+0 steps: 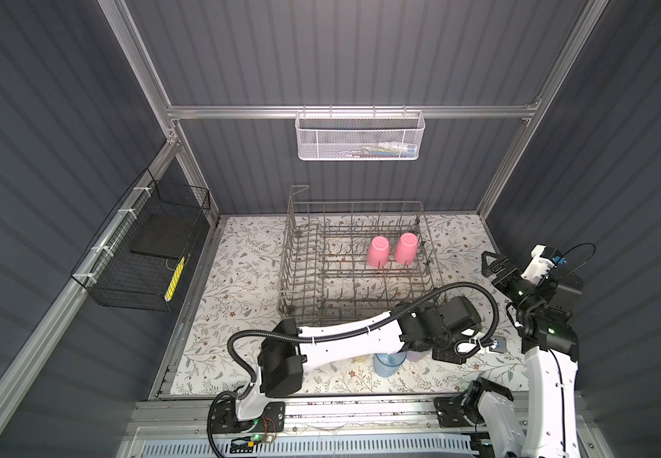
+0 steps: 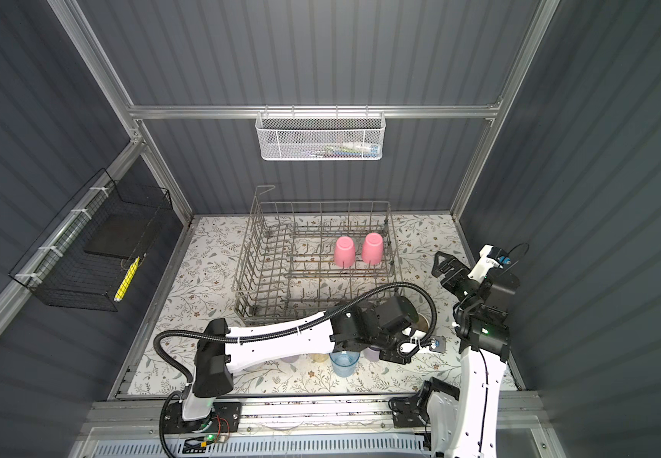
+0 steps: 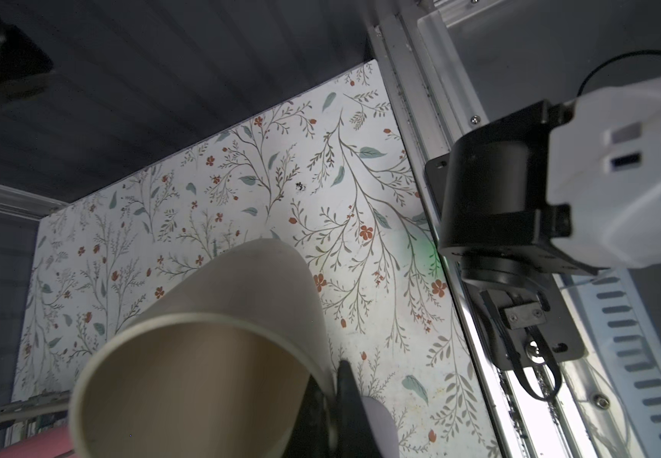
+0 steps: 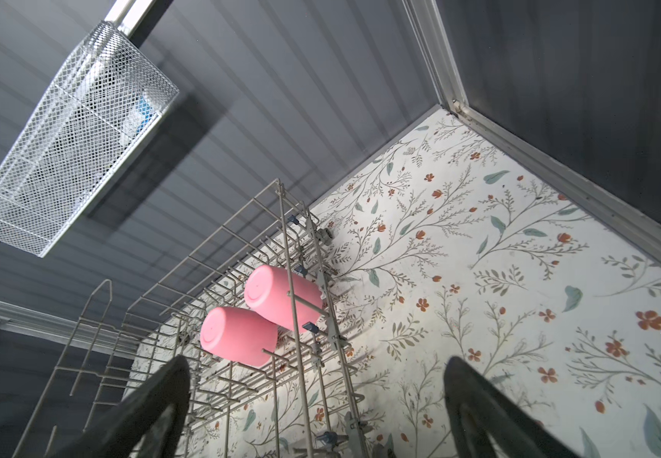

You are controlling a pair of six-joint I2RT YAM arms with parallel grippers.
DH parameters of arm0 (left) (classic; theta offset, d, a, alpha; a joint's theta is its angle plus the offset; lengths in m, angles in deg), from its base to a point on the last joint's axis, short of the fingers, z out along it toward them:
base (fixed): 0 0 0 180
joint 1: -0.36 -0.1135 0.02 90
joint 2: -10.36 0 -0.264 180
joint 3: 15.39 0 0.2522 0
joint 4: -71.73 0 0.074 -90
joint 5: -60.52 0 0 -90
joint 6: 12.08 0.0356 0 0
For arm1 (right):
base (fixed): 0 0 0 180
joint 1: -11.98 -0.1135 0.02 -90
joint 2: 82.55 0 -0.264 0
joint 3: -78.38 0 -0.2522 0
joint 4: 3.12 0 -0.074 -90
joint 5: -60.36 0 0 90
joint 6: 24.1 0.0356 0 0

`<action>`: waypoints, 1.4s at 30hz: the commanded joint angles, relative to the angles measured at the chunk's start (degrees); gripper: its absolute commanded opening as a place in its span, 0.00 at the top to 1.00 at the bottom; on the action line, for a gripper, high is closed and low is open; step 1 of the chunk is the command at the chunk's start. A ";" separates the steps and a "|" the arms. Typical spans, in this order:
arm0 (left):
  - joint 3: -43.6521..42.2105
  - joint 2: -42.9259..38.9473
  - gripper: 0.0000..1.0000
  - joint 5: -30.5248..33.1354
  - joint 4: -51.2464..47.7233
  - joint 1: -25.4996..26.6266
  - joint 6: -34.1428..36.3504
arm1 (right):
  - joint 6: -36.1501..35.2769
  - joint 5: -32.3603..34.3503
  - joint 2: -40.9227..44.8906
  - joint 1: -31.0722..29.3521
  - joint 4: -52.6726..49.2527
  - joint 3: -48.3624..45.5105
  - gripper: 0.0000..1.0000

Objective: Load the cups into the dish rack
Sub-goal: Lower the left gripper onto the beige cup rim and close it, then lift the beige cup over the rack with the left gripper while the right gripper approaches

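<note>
Pinching the rim of the beige cup [image 3: 202,357] with the left gripper [image 3: 332,382], jaws almost fully closed, 1 finger inside the wall and 1 outside. Holding it on a slant, open mouth toward the wrist camera, base pointing away over the floral table top [image 3: 360,190]. From a top view, just a sliver of the beige cup [image 2: 424,320] peeking past the black wrist, close to the near right corner of the dish rack [image 2: 249,253].

Over to the right gripper [image 4: 317,361]: spread wide, gripping nothing, hanging off the rack's right side, clear of the wires.

Inside the rack, far right: 2 pink cups [image 1: 378,251], upside down on the tines, the right-hand one [image 1: 406,248] just beside its twin.

Down at the near edge, under the left arm: a clear blue tumbler [image 1: 388,364], upright, mouth up.

On the far wall, a white mesh basket [image 1: 360,138]; on the left wall, a black wire basket [image 1: 142,257].
</note>
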 commanded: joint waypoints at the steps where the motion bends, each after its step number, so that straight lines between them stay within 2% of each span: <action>1: -3.16 -3.85 1.00 1.90 4.13 -1.10 -1.55 | 2.60 -3.24 0.20 0.60 3.39 -0.32 0.01; 8: -12.00 -13.51 1.00 -1.99 10.52 -5.86 -5.81 | 5.75 -7.45 0.06 1.13 7.79 -1.24 0.01; 13: -21.25 -23.21 1.00 -7.76 17.11 -12.21 -10.69 | 9.94 -13.50 -1.22 1.31 14.18 -2.75 0.01; 17: -27.99 -31.54 1.00 -14.43 22.94 -17.93 -15.25 | 14.56 -20.92 -3.49 1.18 22.38 -4.03 0.01; 21: -35.31 -37.11 1.00 -24.08 28.79 -24.73 -21.04 | 19.22 -26.51 -5.91 -0.05 31.34 -4.85 0.01; 28: -41.68 -39.28 1.00 -43.09 44.10 -36.23 -35.83 | 19.60 -34.53 -12.74 -10.61 37.21 -1.62 0.01; 30: -43.10 -38.59 1.00 -47.42 49.69 -39.20 -41.24 | 21.88 -37.18 -15.03 -14.02 42.24 -1.22 0.01; 33: -45.35 -37.30 1.00 -52.06 59.77 -42.64 -49.41 | 24.55 -38.42 -17.38 -17.62 47.60 -0.99 0.01; 36: -47.25 -36.07 1.00 -54.96 68.51 -44.81 -55.71 | 22.78 -39.03 -19.23 -20.03 45.51 0.15 0.01; 42: -47.36 -33.21 1.00 -58.77 75.81 -46.02 -61.66 | 24.45 -39.79 -22.72 -24.64 49.77 0.30 0.01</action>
